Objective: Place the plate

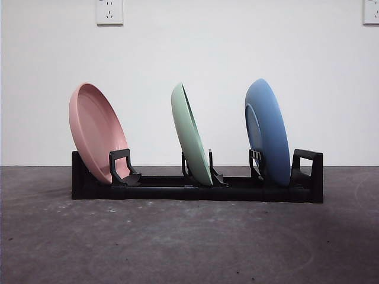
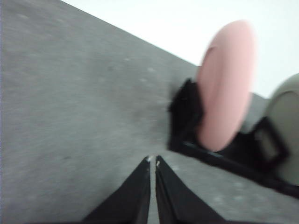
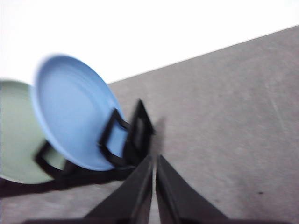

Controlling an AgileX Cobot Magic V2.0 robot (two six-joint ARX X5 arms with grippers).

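Note:
A black dish rack (image 1: 195, 190) stands on the grey table and holds three plates on edge. A pink plate (image 1: 98, 131) leans in the left slot, a green plate (image 1: 190, 134) in the middle, a blue plate (image 1: 268, 131) in the right slot. My left gripper (image 2: 153, 161) is shut and empty, off the rack's pink end; that view shows the pink plate (image 2: 225, 84). My right gripper (image 3: 153, 159) is shut and empty, off the rack's blue end, where the blue plate (image 3: 77, 109) and green plate (image 3: 16, 130) show. Neither arm shows in the front view.
A white wall with two sockets (image 1: 109, 12) stands behind the rack. The grey table (image 1: 189, 242) stretches in front of the rack and to both sides.

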